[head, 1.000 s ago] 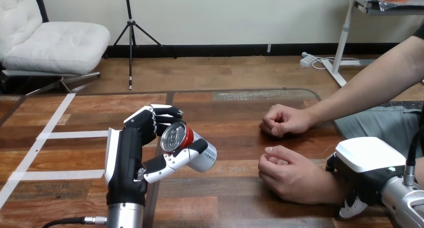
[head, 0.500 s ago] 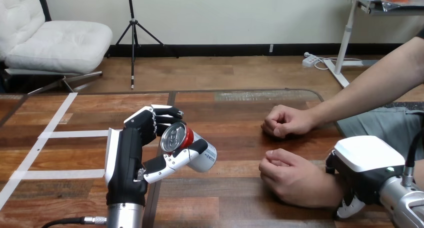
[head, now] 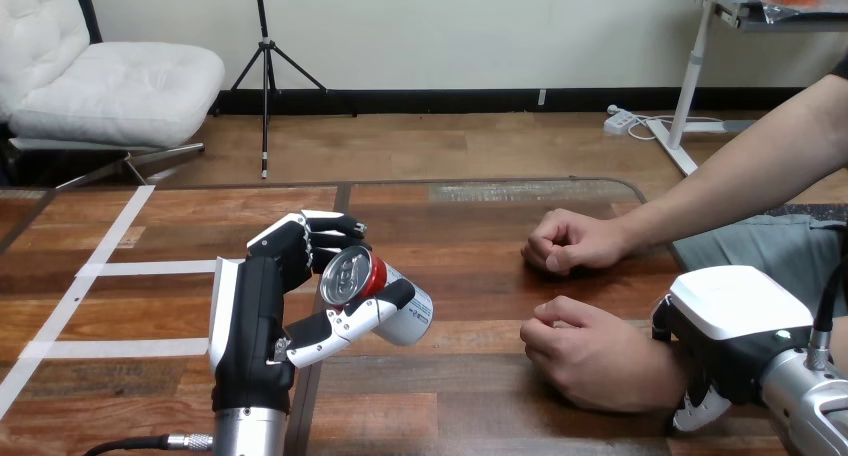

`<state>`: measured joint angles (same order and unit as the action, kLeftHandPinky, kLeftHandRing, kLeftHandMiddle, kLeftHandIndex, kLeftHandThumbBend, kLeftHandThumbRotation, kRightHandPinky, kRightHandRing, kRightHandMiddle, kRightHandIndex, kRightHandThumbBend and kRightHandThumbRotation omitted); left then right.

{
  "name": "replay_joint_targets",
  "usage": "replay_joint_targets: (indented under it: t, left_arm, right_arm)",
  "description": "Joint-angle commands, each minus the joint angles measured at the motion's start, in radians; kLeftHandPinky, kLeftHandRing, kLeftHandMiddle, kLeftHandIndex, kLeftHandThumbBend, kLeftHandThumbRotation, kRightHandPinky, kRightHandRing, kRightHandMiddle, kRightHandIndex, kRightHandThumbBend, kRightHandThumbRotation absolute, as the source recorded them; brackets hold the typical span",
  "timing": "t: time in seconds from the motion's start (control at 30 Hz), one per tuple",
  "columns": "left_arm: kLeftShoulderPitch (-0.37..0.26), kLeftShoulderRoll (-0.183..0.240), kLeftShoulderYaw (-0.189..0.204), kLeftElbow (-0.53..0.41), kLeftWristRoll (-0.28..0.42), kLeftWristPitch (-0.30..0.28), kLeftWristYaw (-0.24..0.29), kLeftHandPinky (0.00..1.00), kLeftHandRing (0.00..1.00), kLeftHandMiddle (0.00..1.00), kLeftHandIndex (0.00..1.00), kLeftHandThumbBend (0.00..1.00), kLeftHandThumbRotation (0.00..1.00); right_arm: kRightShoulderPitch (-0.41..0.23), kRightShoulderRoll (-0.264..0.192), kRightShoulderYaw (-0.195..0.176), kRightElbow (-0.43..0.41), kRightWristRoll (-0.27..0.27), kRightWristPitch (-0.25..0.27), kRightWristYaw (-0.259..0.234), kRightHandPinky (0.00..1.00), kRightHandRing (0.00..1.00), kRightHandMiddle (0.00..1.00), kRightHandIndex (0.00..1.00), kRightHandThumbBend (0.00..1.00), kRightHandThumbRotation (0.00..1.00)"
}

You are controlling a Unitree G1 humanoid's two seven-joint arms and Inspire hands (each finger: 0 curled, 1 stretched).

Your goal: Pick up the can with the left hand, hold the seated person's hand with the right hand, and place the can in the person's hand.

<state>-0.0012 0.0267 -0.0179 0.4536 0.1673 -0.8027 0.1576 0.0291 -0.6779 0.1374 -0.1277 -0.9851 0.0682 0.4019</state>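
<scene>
Two robot hands are in view: at the left, the left hand (head: 250, 326) has fingers and thumb curled round the can (head: 385, 294), held tilted above the tabletop (head: 480, 266). At the right, the right hand (head: 735, 326) meets the person's nearer hand (head: 590, 361) from the wrist side; whether it grips, I cannot tell

On the wooden table (head: 470, 396) I see white tape strips (head: 150, 269) on its left part, one long and slanted with two shorter ones beside it, a grey patch (head: 510, 190) near its far edge, and the person's farther hand (head: 565, 241) resting closed on its right part.
</scene>
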Motion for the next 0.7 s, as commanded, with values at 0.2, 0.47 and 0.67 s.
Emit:
replay_joint_targets:
  t: [0.2,0.47,0.67]
  left_arm:
    - [-0.045,-0.003,0.009,-0.076,0.000,-0.011,0.007,0.41,0.42,0.47,0.52,0.70,0.00]
    - [-0.044,-0.002,0.009,-0.081,-0.001,-0.006,0.006,0.40,0.42,0.47,0.51,0.70,0.00]
    - [-0.044,-0.003,0.007,-0.081,-0.005,-0.006,0.001,0.40,0.42,0.47,0.52,0.71,0.00]
  right_arm:
    - [-0.034,0.011,-0.017,-0.024,0.046,0.009,-0.022,0.14,0.24,0.35,0.49,0.66,0.00]
    - [-0.029,0.010,-0.021,-0.039,0.050,0.009,-0.030,0.14,0.23,0.33,0.47,0.68,0.00]
    - [-0.027,0.000,-0.026,-0.048,0.055,-0.005,-0.038,0.17,0.26,0.37,0.49,0.69,0.00]
